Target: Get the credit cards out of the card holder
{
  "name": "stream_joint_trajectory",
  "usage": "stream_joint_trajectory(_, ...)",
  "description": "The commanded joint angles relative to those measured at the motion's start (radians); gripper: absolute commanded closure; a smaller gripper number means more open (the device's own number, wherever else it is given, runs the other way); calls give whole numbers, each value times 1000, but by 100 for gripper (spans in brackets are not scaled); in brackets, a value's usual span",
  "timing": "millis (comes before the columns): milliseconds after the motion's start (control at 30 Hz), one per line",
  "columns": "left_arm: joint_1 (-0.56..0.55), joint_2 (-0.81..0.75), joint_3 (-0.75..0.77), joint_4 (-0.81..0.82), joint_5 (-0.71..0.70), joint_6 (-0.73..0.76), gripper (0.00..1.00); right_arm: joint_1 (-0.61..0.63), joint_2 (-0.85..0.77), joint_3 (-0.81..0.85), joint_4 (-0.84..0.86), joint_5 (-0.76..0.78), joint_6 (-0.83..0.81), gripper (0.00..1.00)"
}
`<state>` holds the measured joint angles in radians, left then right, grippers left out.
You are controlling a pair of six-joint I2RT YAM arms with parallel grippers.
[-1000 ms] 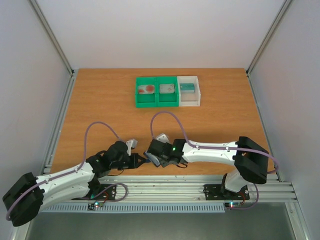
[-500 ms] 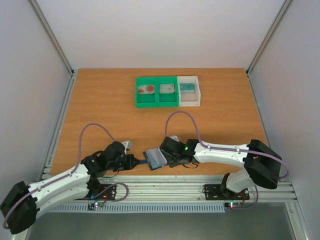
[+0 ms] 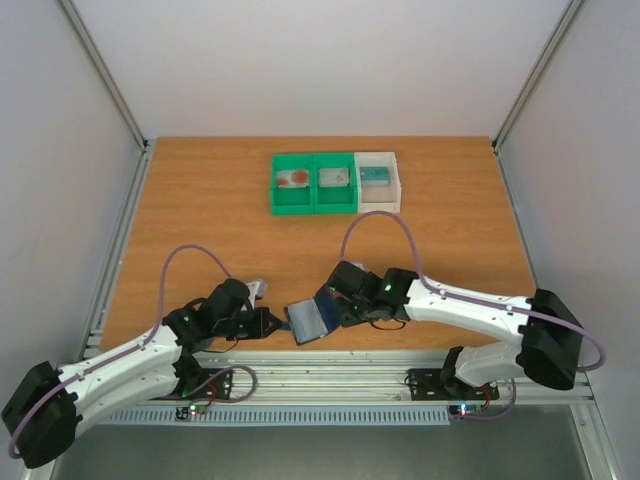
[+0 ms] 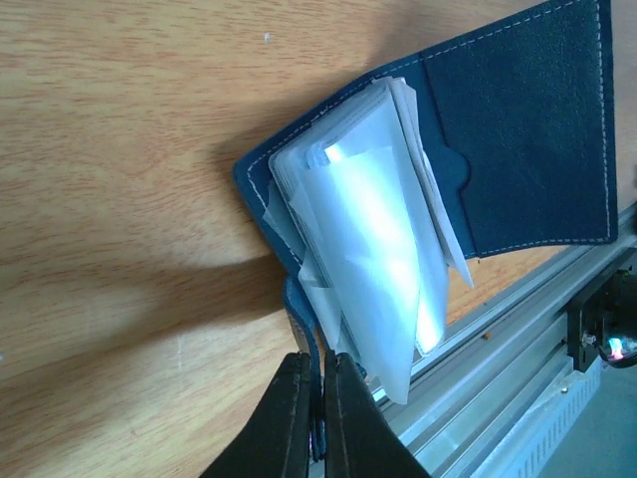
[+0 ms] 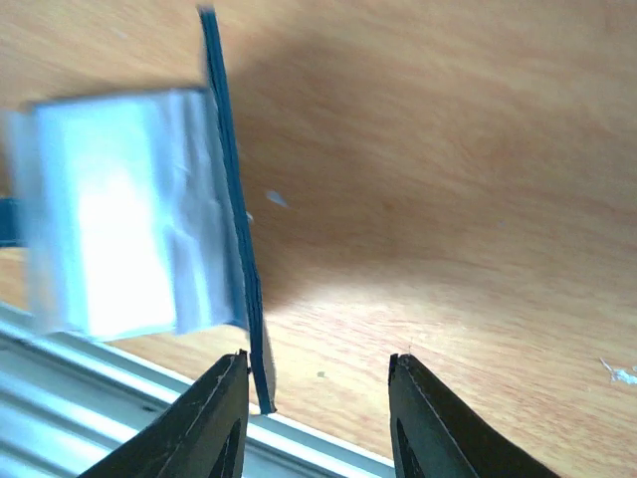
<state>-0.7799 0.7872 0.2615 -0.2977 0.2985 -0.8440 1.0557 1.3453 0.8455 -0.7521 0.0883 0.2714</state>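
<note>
The left gripper (image 4: 318, 360) was clamped on the left edge of the light, floppy card holder (image 4: 518, 129), likely its surest hold, while the right gripper (image 5: 318, 363) hung with jaws apart beside the slippery-looking sleeves (image 4: 368, 249).

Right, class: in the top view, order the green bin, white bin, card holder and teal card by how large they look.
1. green bin
2. white bin
3. card holder, close to the white bin's size and partly hidden, so that pair is unsure
4. teal card, clearly smallest
</note>
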Motion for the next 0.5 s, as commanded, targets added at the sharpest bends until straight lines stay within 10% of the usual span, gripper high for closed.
stream_joint_trajectory(0,4,13,21,67,33,13,100,19,-54,79,-59,-29,-10,60)
stream_joint_trajectory(467,4,12,4,78,27,-13,100,167,146,222,121,-105,-92,52)
